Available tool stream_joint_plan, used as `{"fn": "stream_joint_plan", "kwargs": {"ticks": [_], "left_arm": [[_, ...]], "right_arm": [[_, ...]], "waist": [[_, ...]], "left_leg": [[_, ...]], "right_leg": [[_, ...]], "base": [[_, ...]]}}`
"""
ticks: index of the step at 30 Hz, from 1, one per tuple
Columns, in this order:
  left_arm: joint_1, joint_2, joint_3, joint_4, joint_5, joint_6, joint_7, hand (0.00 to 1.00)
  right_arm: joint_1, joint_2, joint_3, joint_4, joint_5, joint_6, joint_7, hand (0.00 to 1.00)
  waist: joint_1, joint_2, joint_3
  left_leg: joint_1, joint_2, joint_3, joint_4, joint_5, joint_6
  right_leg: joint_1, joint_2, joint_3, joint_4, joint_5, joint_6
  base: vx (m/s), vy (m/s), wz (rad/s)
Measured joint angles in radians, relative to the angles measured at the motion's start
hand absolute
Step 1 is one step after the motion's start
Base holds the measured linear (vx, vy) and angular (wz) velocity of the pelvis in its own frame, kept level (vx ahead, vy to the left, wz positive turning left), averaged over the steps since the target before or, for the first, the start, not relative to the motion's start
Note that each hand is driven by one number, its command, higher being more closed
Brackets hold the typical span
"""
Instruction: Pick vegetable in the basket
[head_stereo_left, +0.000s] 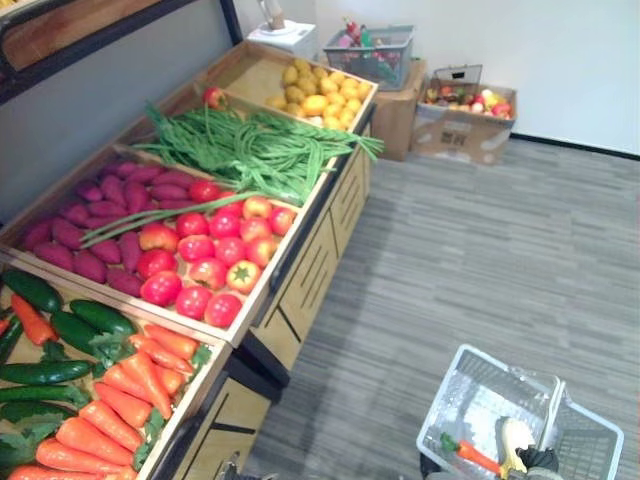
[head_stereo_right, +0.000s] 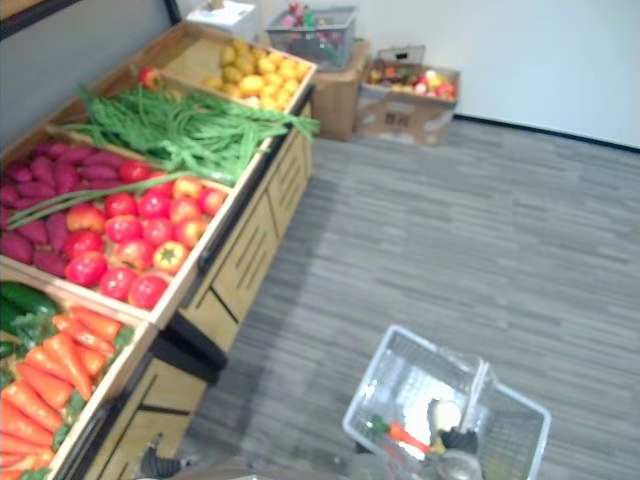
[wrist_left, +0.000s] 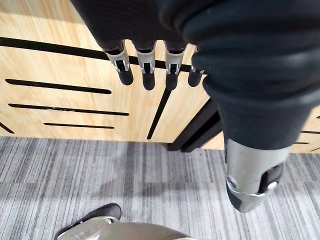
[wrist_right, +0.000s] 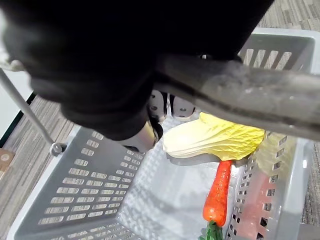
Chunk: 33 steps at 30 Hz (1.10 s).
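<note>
Produce stand (head_stereo_left: 300, 270), wooden, takes up the robot's left side and is divided into compartments. Nearest compartment: loose carrots (head_stereo_left: 120, 400) and cucumbers (head_stereo_left: 60, 330). Next: tomatoes (head_stereo_left: 210, 255) beside purple sweet potatoes (head_stereo_left: 95, 240). Then a heap of long beans (head_stereo_left: 250, 150), and farthest, yellow produce (head_stereo_left: 320, 95).

Grey carpet (head_stereo_left: 480, 250) covers the floor to the right of the stand. Two cardboard boxes (head_stereo_left: 460, 130) stand against the far wall.

White slatted basket (head_stereo_left: 520, 420) sits at the lower right, well apart from the stand. Its handle (wrist_right: 240, 95) crosses under the right hand (wrist_right: 110, 75), whose fingers (wrist_right: 155, 107) are curled round it.

Inside the basket lie a pale yellow cabbage (wrist_right: 215, 140) and one orange carrot (wrist_right: 218, 192) with its green top. The carrot's thin end is tucked under the cabbage, and both lie against one side wall.

Left hand (wrist_left: 240, 60) is low in front of the stand's slotted front panel (wrist_left: 60, 100), above the carpet. Its fingers (wrist_left: 147, 62) are straight in a row with the thumb (wrist_left: 252, 175) apart, and it holds nothing.
</note>
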Motion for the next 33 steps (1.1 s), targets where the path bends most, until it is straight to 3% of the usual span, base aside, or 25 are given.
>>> {"fn": "stream_joint_plan", "kwargs": {"ticks": [3, 11, 13, 14, 15, 16, 17, 18, 19, 20, 22, 26, 33], "left_arm": [[0.002, 0.002, -0.018, 0.002, 0.001, 0.000, -0.004, 0.00], [0.011, 0.014, -0.040, 0.007, 0.010, 0.000, -0.021, 0.00], [0.009, 0.021, -0.040, 0.005, 0.010, -0.001, -0.021, 0.00], [0.006, 0.022, -0.038, 0.001, 0.010, -0.001, -0.022, 0.00], [0.004, 0.022, -0.038, 0.001, 0.010, -0.001, -0.023, 0.00], [0.000, 0.026, -0.036, -0.004, 0.010, -0.002, -0.024, 0.00], [-0.004, 0.027, -0.038, -0.011, 0.010, -0.002, -0.025, 0.00], [-0.013, 0.035, -0.047, -0.025, 0.009, 0.000, -0.025, 0.00], [0.005, 0.045, -0.058, -0.025, 0.009, 0.000, -0.025, 0.00], [0.011, 0.045, -0.060, -0.025, 0.009, 0.000, -0.026, 0.00], [0.018, 0.035, -0.067, -0.019, 0.009, 0.001, -0.029, 0.00], [0.019, 0.009, -0.100, -0.014, -0.002, 0.000, -0.029, 0.00], [0.019, 0.009, -0.104, -0.012, -0.004, -0.001, -0.029, 0.00]], "right_arm": [[0.000, -0.004, 0.003, -0.004, 0.000, 0.000, 0.004, 1.00], [-0.007, 0.002, 0.025, -0.035, 0.002, 0.002, 0.025, 1.00], [-0.017, 0.002, 0.037, -0.039, 0.002, 0.003, 0.024, 1.00], [-0.029, 0.003, 0.046, -0.041, 0.001, 0.003, 0.023, 1.00], [-0.036, 0.005, 0.053, -0.043, 0.001, 0.003, 0.023, 1.00], [-0.048, 0.011, 0.067, -0.057, 0.000, 0.002, 0.022, 1.00], [-0.045, 0.012, 0.065, -0.068, 0.000, 0.001, 0.022, 1.00], [-0.038, 0.018, 0.030, -0.077, 0.002, 0.007, 0.013, 1.00], [-0.017, 0.022, 0.027, -0.078, 0.002, 0.010, 0.001, 1.00], [-0.018, 0.028, 0.031, -0.077, 0.001, 0.010, 0.000, 1.00], [-0.033, 0.033, 0.060, -0.076, -0.002, 0.008, 0.003, 1.00], [-0.015, 0.034, 0.063, -0.064, 0.004, 0.013, 0.003, 1.00], [0.021, 0.036, 0.063, -0.035, 0.031, 0.007, 0.003, 1.00]], "waist": [[0.003, 0.006, -0.004], [0.003, -0.025, 0.000], [0.002, -0.028, 0.002], [0.010, -0.031, 0.006], [0.013, -0.018, 0.002], [0.029, -0.004, 0.016], [0.028, -0.009, 0.020], [0.020, -0.024, 0.033], [0.023, -0.037, 0.026], [0.029, -0.052, 0.010], [0.034, -0.038, 0.008], [0.031, -0.012, 0.002], [0.029, -0.014, 0.003]], "left_leg": [[0.014, -0.003, 0.015, -0.031, -0.025, -0.001], [0.029, -0.019, 0.146, 0.026, -0.094, 0.022], [0.036, -0.016, 0.174, 0.050, -0.111, 0.039], [0.034, -0.013, 0.183, 0.060, -0.111, 0.059], [0.034, -0.008, 0.191, 0.063, -0.103, 0.077], [0.041, 0.020, 0.218, 0.053, -0.094, 0.087], [0.045, 0.013, 0.227, 0.050, -0.095, 0.087], [0.072, -0.002, 0.230, 0.052, -0.094, 0.086], [0.088, -0.011, 0.233, 0.048, -0.089, 0.076], [0.087, -0.017, 0.251, 0.030, -0.083, 0.067], [0.048, -0.003, 0.289, 0.017, -0.067, 0.057], [0.042, 0.023, 0.306, 0.020, -0.027, 0.029], [0.043, 0.069, 0.299, 0.157, 0.043, 0.009]], "right_leg": [[-0.016, 0.001, 0.026, -0.002, 0.003, 0.005], [-0.112, 0.013, 0.173, 0.078, 0.013, 0.020], [-0.136, 0.025, 0.135, 0.111, 0.035, 0.001], [-0.160, 0.040, 0.058, 0.118, 0.092, -0.053], [-0.157, 0.048, 0.020, 0.088, 0.147, -0.097], [-0.177, 0.036, -0.113, 0.174, 0.089, -0.134], [-0.204, 0.012, -0.174, 0.289, 0.001, -0.134], [-0.223, -0.038, -0.225, 0.538, -0.156, -0.129], [-0.204, -0.041, -0.201, 0.575, -0.184, -0.109], [-0.199, -0.021, -0.167, 0.511, -0.187, -0.076], [-0.186, 0.012, -0.136, 0.362, -0.166, -0.036], [-0.153, 0.052, -0.134, 0.251, -0.122, -0.055], [-0.059, 0.084, -0.128, 0.168, -0.108, -0.079]], "base": [[-0.05, 0.046, -0.18], [-0.02, 0.058, -0.61], [0.00, 0.030, -0.73], [-0.02, 0.033, -0.79], [-0.07, -0.007, -1.02], [-0.09, -0.010, -0.66], [-0.06, -0.019, -0.33], [-0.06, 0.007, 0.04], [-0.03, -0.032, -0.12], [-0.03, -0.080, -0.43], [-0.03, -0.115, -0.63], [-0.03, -0.106, -0.20], [0.02, -0.104, -0.10]]}}
